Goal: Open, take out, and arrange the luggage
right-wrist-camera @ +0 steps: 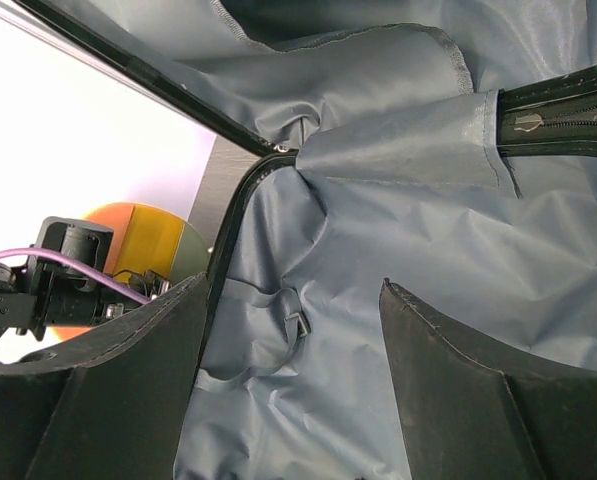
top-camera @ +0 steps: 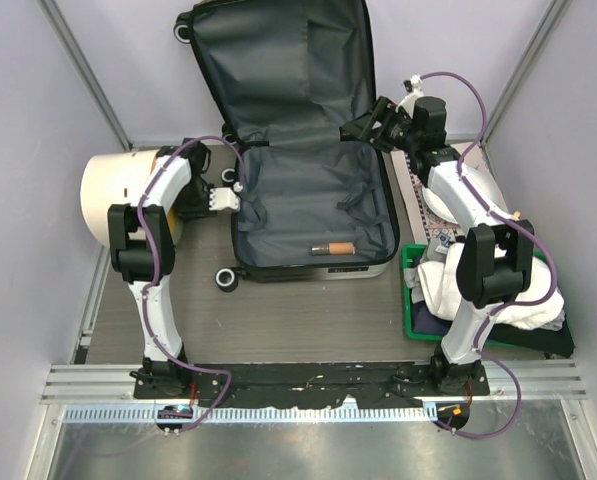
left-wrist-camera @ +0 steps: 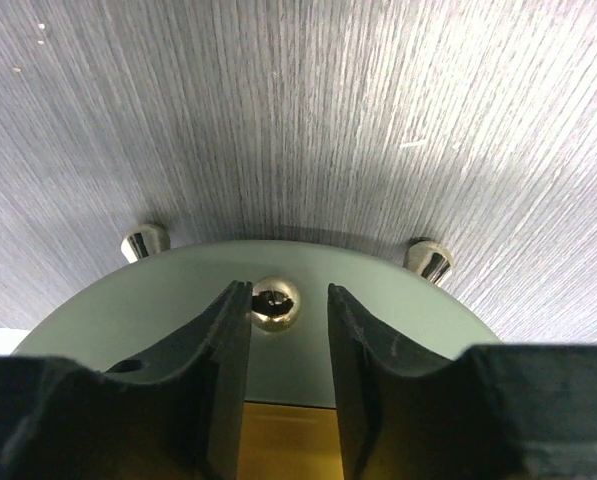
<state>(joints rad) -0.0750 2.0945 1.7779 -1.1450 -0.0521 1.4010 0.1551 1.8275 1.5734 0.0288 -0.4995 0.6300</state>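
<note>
The luggage [top-camera: 308,200] lies open on the table, its lid [top-camera: 278,70] standing against the back wall and dark grey lining showing. A small brown and grey cylinder [top-camera: 330,248] lies in the base near the front edge. My left gripper [top-camera: 234,192] is to the left of the suitcase, beside the cream bin [top-camera: 118,195]. In the left wrist view it [left-wrist-camera: 288,288] is slightly open, with a shiny metal knob [left-wrist-camera: 276,303] at its fingertips on a pale green disc [left-wrist-camera: 178,300]. My right gripper [top-camera: 356,128] is open and empty by the right hinge, over the lining [right-wrist-camera: 398,230] and a strap buckle [right-wrist-camera: 296,322].
The cream bin lies on its side at the left; its orange and yellow end [right-wrist-camera: 143,240] shows in the right wrist view. A green tray [top-camera: 413,300] with white cloth [top-camera: 448,285] sits at the right, with patterned items [top-camera: 428,205] behind it. Walls close in at the back and sides.
</note>
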